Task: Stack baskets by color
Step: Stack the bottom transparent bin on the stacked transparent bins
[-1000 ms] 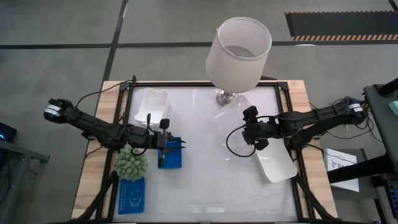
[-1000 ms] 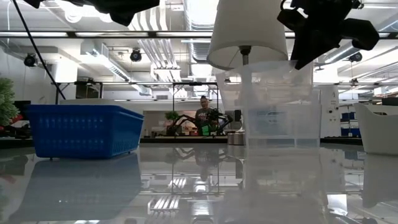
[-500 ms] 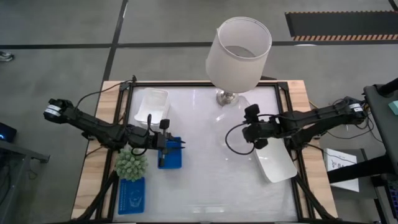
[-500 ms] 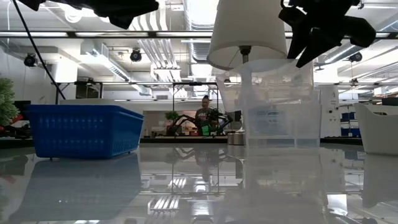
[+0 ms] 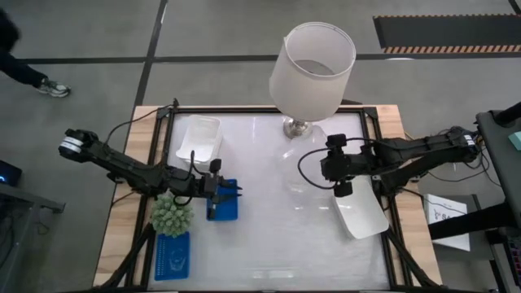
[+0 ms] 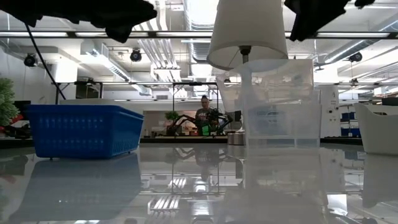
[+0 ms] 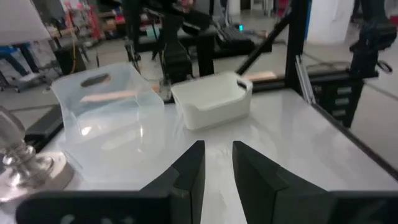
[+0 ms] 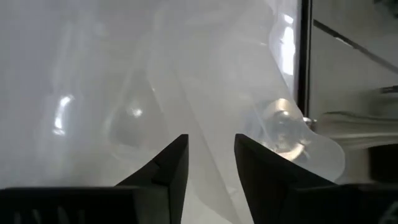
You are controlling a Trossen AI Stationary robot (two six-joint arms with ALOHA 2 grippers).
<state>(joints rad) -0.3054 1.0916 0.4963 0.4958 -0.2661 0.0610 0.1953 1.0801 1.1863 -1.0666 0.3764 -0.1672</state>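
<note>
Your right gripper (image 5: 336, 168) hangs just above the clear basket (image 5: 307, 163), fingers (image 8: 168, 163) parted, holding nothing. It's light, slick, thin-walled: pinch one rim wall. Left gripper (image 5: 218, 193) fingers (image 7: 189, 177): narrow gap, nothing held.

Bright overhead ceiling lights (image 6: 193, 9) glare off the glossy table (image 6: 199, 186); the right wrist view is blurred.

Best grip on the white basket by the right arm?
Judging by its pose, pinch a long side wall of the white basket from above: it lies open-side up, rim exposed, nothing inside. The right gripper, open, hovers nearby.
</note>
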